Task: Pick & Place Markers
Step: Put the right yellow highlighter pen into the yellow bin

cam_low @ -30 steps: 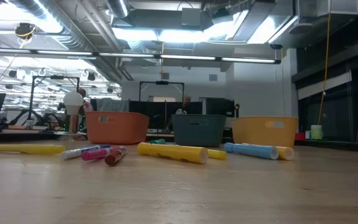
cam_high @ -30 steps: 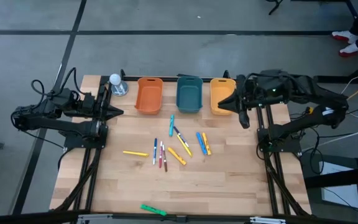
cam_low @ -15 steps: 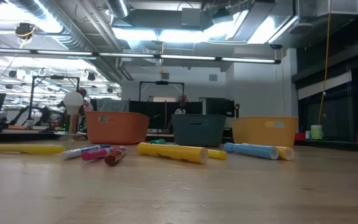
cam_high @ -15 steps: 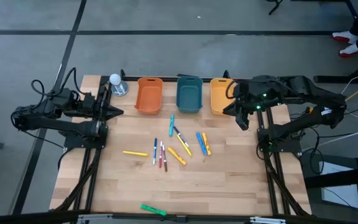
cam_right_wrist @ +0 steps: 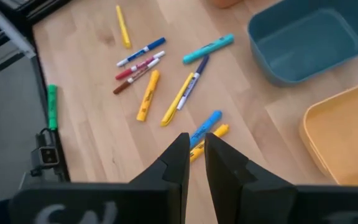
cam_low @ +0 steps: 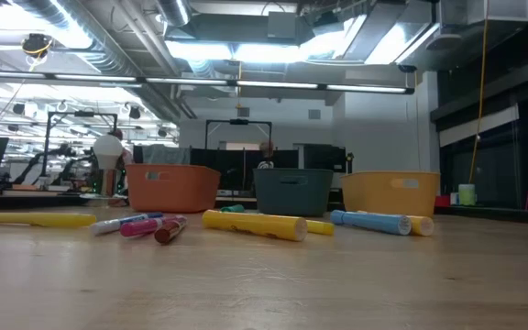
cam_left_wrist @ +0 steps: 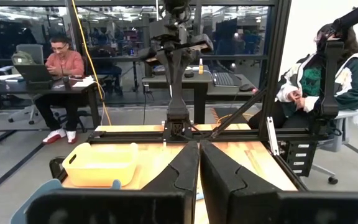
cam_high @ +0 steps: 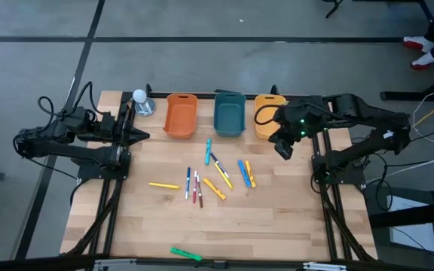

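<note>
Markers (cam_high: 215,175) mostly lengthwise, front-to-back

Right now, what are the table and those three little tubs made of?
The table looks like wood: pale butcher-block strips with visible grain and a smooth, faintly shiny finish. The orange tub, teal tub and yellow tub look like moulded plastic: solid colour, thin walls, rounded corners and rolled rims, mostly matte. That is judged by look only.
</note>
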